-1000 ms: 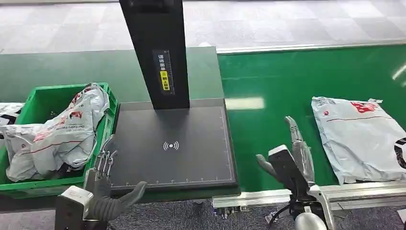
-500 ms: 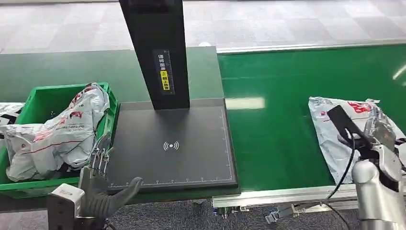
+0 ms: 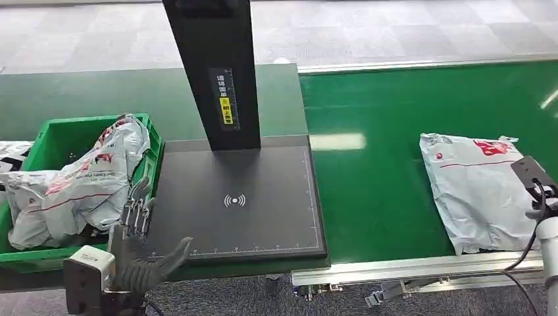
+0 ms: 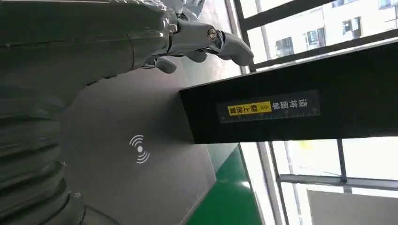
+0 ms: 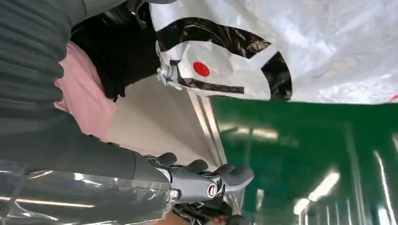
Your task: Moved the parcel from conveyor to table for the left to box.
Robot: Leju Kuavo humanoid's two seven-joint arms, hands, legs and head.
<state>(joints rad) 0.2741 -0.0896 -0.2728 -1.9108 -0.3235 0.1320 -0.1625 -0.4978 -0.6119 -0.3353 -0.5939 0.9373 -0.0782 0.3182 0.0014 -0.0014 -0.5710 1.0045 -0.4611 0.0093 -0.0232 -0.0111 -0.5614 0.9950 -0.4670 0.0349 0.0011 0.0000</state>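
Note:
The grey parcel (image 3: 480, 191) with red print lies flat on the green conveyor belt (image 3: 375, 197) at the right. My right arm (image 3: 545, 230) comes in at the picture's right edge, by the parcel's near right corner. In the right wrist view my right hand (image 5: 202, 180) has thumb and fingers apart with nothing between them, and the parcel (image 5: 281, 47) lies clear of it. My left hand (image 3: 139, 220) stands open, fingers up, at the front left corner of the black scan table (image 3: 263, 224). Its thumb (image 4: 220, 40) shows over the table.
A green crate (image 3: 59, 131) left of the scan table holds several grey parcels (image 3: 79, 184). A black post (image 3: 214, 66) with a yellow label rises from the table's back edge. The conveyor's metal rail (image 3: 408, 268) runs along the front. Something pink and black (image 5: 94, 89) is beyond the belt's edge.
My right arm has swung from the belt's front edge to the right, past the parcel's near corner, to the picture's edge. The parcel has drifted slightly left. My left hand has barely moved.

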